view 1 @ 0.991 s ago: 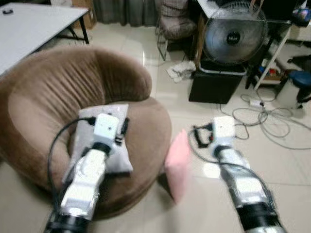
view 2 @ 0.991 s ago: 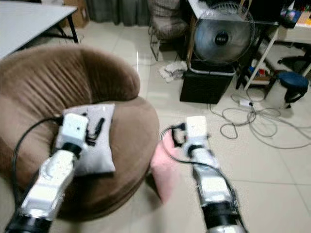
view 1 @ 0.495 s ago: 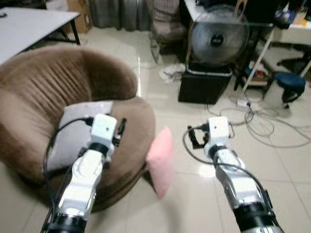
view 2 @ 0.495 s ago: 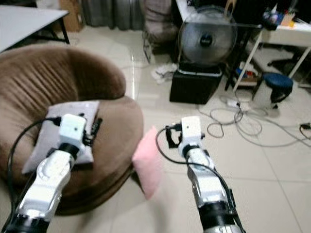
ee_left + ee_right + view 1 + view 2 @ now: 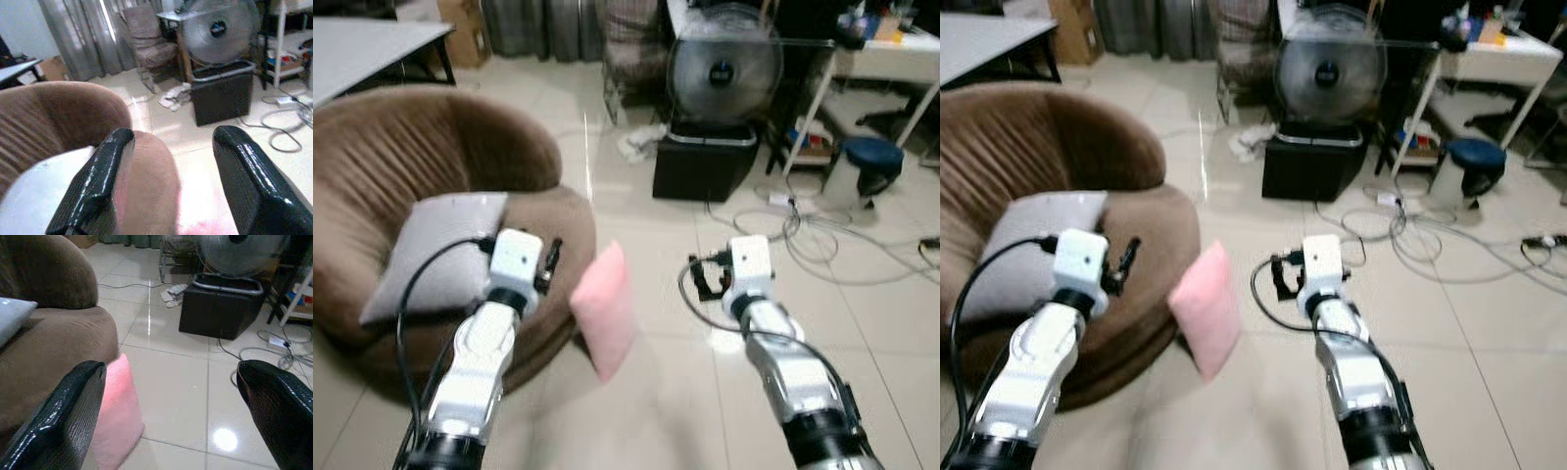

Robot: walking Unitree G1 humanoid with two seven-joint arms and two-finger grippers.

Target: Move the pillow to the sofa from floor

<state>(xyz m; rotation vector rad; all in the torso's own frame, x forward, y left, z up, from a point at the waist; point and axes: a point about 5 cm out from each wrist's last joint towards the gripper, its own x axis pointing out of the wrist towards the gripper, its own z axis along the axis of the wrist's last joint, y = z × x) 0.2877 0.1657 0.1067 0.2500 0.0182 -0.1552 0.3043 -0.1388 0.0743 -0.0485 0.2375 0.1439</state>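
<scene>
The job had barely started: the pink pillow (image 5: 604, 307) stood on edge on the floor (image 5: 685, 392), leaning against the front of the brown sofa (image 5: 401, 176), which already held a grey cushion (image 5: 435, 250). Both the left gripper (image 5: 171, 188) and right gripper (image 5: 171, 421) hung with fingers spread wide, holding nothing, touching nothing.
</scene>
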